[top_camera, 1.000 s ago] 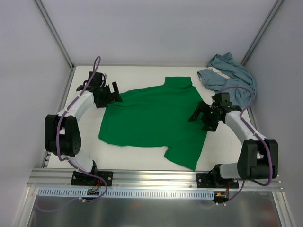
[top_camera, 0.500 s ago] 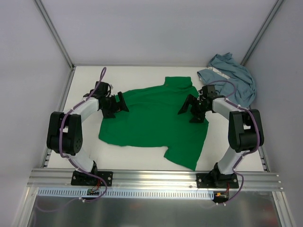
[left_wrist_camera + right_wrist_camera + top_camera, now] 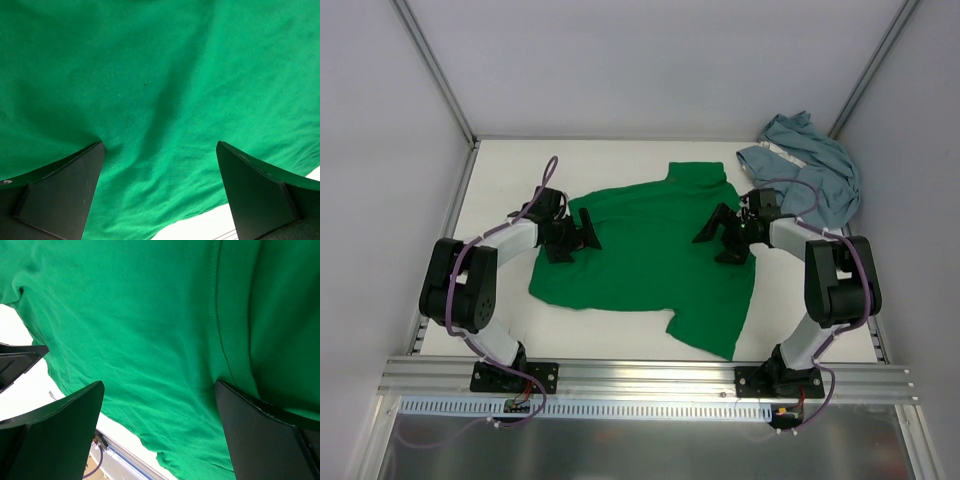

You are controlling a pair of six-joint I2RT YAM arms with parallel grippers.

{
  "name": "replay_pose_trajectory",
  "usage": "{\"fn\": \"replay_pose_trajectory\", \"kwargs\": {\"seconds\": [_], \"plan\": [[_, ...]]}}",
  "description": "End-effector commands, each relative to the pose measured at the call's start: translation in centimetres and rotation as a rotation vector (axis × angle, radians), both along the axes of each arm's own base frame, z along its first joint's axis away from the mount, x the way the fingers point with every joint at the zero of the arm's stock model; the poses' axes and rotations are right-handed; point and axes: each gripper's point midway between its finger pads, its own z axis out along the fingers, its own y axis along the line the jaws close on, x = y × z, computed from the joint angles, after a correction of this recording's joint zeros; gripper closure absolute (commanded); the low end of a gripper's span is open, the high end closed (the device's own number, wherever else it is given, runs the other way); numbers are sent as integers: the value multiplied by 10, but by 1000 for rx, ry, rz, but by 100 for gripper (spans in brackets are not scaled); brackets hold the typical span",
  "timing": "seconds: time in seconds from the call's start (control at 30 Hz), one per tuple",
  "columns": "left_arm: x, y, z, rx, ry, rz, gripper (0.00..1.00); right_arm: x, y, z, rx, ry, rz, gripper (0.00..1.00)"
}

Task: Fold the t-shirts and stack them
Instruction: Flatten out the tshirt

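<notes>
The bright green t-shirt (image 3: 650, 250) lies spread flat in the middle of the white table. The blue-grey t-shirt (image 3: 805, 160) is crumpled at the back right corner. My left gripper (image 3: 583, 232) is open, low over the green shirt's left edge; the left wrist view shows green cloth (image 3: 160, 90) between and beyond its spread fingers (image 3: 65, 190). My right gripper (image 3: 715, 235) is open, low over the shirt's right side near its sleeve; the right wrist view shows green cloth (image 3: 150, 340) and a seam between its spread fingers (image 3: 260, 435). Neither holds cloth.
The white table (image 3: 500, 170) is bounded by grey walls at the left, back and right. A metal rail (image 3: 640, 375) with the arm bases runs along the near edge. The blue-grey shirt lies just behind my right arm.
Both grippers have moved inward from the shirt's outer edges onto the green cloth, the left one rightward, the right one leftward. The shirts have not moved.
</notes>
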Motion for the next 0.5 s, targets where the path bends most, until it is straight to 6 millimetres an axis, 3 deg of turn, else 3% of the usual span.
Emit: {"fn": "replay_pose_trajectory", "kwargs": {"seconds": [0.0, 0.17, 0.27, 0.47], "plan": [[-32, -5, -17, 11, 77, 9, 1, -37, -9, -20, -48, 98, -15, 1], [-57, -7, -18, -7, 90, 34, 1, -59, -18, -19, -76, 101, -30, 1], [-82, -6, -23, -19, 118, 50, 1, -73, -26, -16, -97, 101, -46, 1], [-113, -4, -11, -55, 96, 76, 1, -99, -41, -5, -125, 78, -90, 1]]}}
